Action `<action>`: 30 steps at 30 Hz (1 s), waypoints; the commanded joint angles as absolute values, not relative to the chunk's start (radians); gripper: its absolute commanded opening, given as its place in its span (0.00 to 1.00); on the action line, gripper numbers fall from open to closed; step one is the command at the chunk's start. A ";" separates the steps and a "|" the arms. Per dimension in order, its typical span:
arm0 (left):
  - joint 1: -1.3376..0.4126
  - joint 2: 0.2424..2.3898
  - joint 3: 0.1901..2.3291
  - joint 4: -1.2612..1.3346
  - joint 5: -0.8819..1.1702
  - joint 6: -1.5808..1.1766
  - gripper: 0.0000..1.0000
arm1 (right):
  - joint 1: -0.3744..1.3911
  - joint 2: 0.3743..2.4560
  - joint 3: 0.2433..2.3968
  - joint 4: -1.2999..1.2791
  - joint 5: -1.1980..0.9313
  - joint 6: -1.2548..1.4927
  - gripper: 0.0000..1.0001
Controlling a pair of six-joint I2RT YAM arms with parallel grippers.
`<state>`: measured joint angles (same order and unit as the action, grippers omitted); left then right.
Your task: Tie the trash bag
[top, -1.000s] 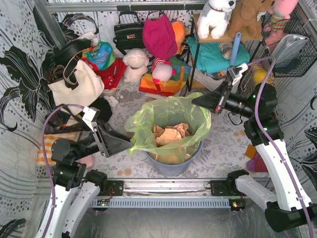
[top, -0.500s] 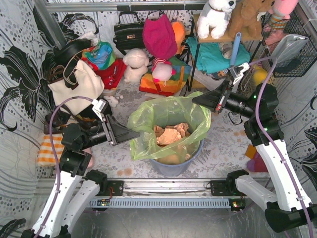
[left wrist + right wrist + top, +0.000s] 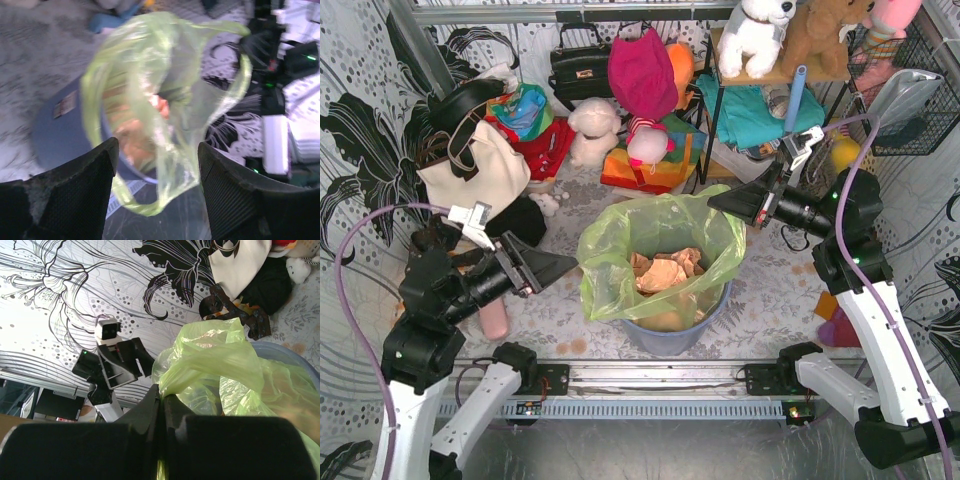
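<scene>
— Item: thin translucent lime-green plastic trash bag (image 3: 620, 235)?
— Lines the blue-grey round plastic bin (image 3: 670, 338), centre; crumpled tan paper (image 3: 665, 270) inside.
— Right gripper (image 3: 713, 203)?
— Jaws pinched on the bag's far-right rim.
— Left gripper (image 3: 568, 265)?
— Jaws wide, holding nothing, just left of bag.

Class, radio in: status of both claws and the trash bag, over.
Left claw open, off the trash bag. Right claw shut on its rim. Bag untied, inside bin.
</scene>
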<state>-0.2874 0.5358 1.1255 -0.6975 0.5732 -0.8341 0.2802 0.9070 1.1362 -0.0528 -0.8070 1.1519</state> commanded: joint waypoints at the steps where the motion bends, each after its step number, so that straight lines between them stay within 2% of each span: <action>1: -0.290 0.540 1.134 -1.003 0.360 -0.738 0.72 | 0.281 0.895 1.121 0.003 -0.807 1.158 0.04; 6: -0.290 0.527 1.030 -0.957 0.448 -0.759 0.72 | 0.282 0.894 1.124 -0.005 -0.807 1.158 0.04; 12: -0.290 0.510 0.871 -0.729 0.641 -0.827 0.72 | 0.281 0.895 1.128 -0.008 -0.805 1.161 0.04; 15: -0.289 0.498 0.774 -0.517 0.774 -0.915 0.72 | 0.281 0.899 1.127 -0.009 -0.806 1.162 0.04; 18: -0.290 0.491 0.688 -0.301 0.869 -1.027 0.68 | 0.282 0.903 1.129 -0.004 -0.807 1.164 0.04; 22: -0.289 0.485 0.660 -0.086 0.943 -1.138 0.58 | 0.281 0.903 1.137 -0.004 -0.811 1.163 0.04; 26: -0.290 0.486 0.717 -0.031 0.975 -1.156 0.50 | 0.281 0.902 1.137 -0.004 -0.810 1.161 0.04; 30: -0.290 0.514 0.787 0.044 0.981 -1.176 0.45 | 0.282 0.907 1.129 0.023 -0.815 1.169 0.04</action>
